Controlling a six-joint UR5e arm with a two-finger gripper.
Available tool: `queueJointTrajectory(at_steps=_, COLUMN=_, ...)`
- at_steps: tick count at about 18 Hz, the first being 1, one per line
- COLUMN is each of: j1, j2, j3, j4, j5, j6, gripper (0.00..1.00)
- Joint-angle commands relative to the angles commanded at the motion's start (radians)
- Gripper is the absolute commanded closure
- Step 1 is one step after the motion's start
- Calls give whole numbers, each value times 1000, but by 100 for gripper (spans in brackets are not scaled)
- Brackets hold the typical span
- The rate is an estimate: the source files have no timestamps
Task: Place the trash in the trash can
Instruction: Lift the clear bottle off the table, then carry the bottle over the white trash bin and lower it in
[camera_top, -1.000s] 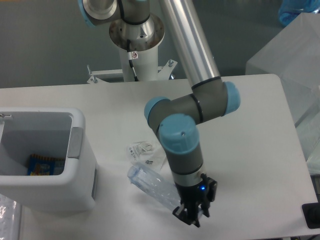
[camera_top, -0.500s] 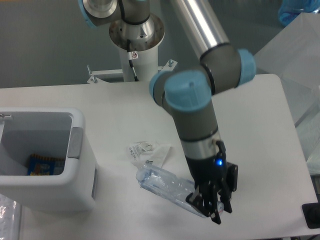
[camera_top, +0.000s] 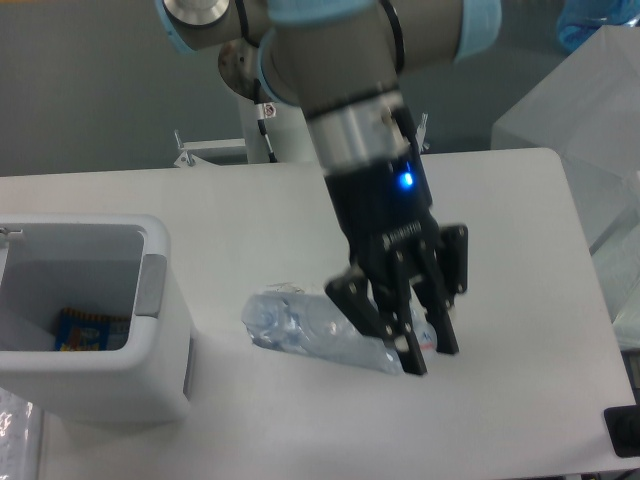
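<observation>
a white table (camera_top: 520, 260) fills most of the view, with a grey floor behind it and the arm's round base at the far edge. the gripper (camera_top: 405, 330) hangs over the middle of the table, a blue light lit on its wrist, and its dark fingers (camera_top: 436, 318) are clamped on the right end of the bottle (camera_top: 300, 330). the bottle lies roughly level, its free end pointing left toward the can (camera_top: 150, 375); it looks lifted off the table, though i cannot be sure from this one view. the cap end shows between the fingers. the can stands at the left edge of the table, open at the top, with the grey handle patch on the side facing the bottle. something small with blue and yellow print (camera_top: 82, 330) lies in the bottom of the can. the wrapper is not clear to see: a pale crumpled bit shows just above the bottle's left end, but it may be part of the bottle. as for progress, the grasp looks done and the bottle is near the can but not over it, so the carry leftward, the release above the opening, and then the wrapper all seem left to do
</observation>
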Motion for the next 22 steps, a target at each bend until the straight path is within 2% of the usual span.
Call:
queueJointTrajectory(at_steps=4, j1=-74, j2=43, j3=-5, j4=0, j5=0, j6=0, gripper=71)
queueJointTrajectory(at_steps=10, j1=-209, j2=39, j3=-18, j4=5, j5=0, j6=9, gripper=71)
queueJointTrajectory(at_steps=14, j1=-282, j2=37, j3=-41, j4=15, j5=0, j6=74, gripper=71)
queueJointTrajectory(at_steps=18, j1=-314, j2=40, j3=-58, j4=34, j5=0, j6=77, gripper=71)
queueJointTrajectory(at_steps=22, j1=-336, j2=37, j3=-118, j4=35, j5=0, j6=78, gripper=71)
